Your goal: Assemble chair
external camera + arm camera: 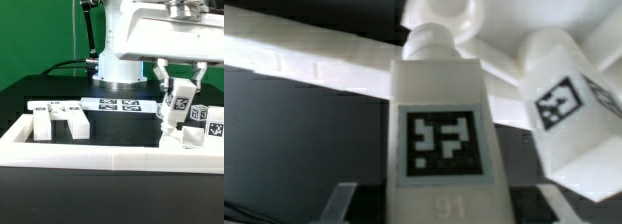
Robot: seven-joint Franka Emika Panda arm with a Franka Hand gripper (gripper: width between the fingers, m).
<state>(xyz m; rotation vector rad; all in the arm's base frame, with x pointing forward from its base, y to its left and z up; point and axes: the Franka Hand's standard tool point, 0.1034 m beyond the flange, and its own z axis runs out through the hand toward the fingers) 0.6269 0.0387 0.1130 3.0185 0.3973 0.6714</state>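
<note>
Left: white blocky plastic chair parts (60, 122), small black-and-white square tags. Also a white plastic leg piece (446, 135), pixelated black-on-white tag. Thin white marker board (118, 104), black tags. Matte black surface (120, 132). Green backdrop (30, 40).

Black table (125, 137), white rail (100, 158) round it. The marker board (118, 104) lies at the back, chair parts (48, 122) on the exterior view's left.

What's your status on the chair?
Claw shut on tagged chair piece. Second tagged piece close beside it, contact unclear. Other pieces lie at the exterior view's left. Nothing visibly in the way.
</note>
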